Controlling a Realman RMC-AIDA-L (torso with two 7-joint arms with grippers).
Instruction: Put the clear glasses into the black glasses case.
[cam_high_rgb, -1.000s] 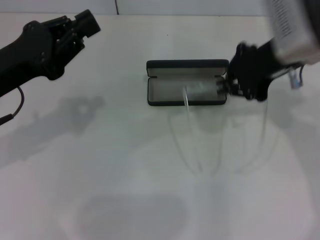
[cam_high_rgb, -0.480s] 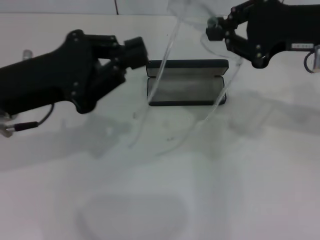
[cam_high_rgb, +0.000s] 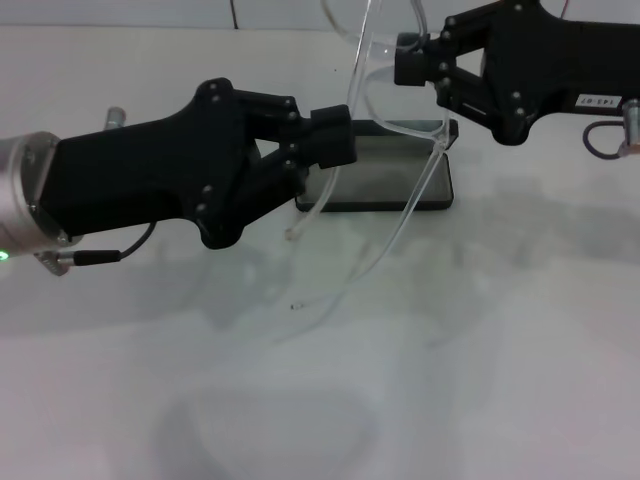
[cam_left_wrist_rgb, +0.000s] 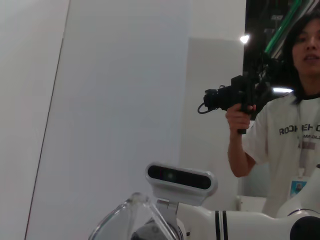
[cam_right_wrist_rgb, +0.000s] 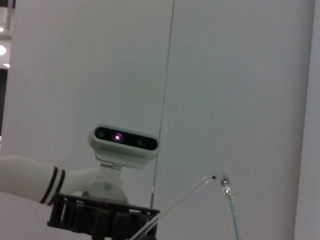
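The clear glasses (cam_high_rgb: 366, 70) hang in the air above the table, with their long arms trailing down toward me. My right gripper (cam_high_rgb: 408, 58) is shut on the middle of their front, at the upper right. From the left, my left gripper (cam_high_rgb: 335, 138) reaches in with fingers together, its tips against the glasses' near arm. I cannot tell whether it pinches that arm. The black glasses case (cam_high_rgb: 420, 190) lies open on the table behind both, partly hidden by the left gripper. A curved lens edge (cam_left_wrist_rgb: 125, 220) shows in the left wrist view, and a glasses hinge (cam_right_wrist_rgb: 220, 179) in the right wrist view.
The white table (cam_high_rgb: 480, 360) stretches in front of the case. A person holding a camera (cam_left_wrist_rgb: 280, 130) stands beyond the robot's right arm in the left wrist view.
My left gripper has swung right from the far left to the glasses' arm. The right gripper lifted the glasses from the case and now holds them high.
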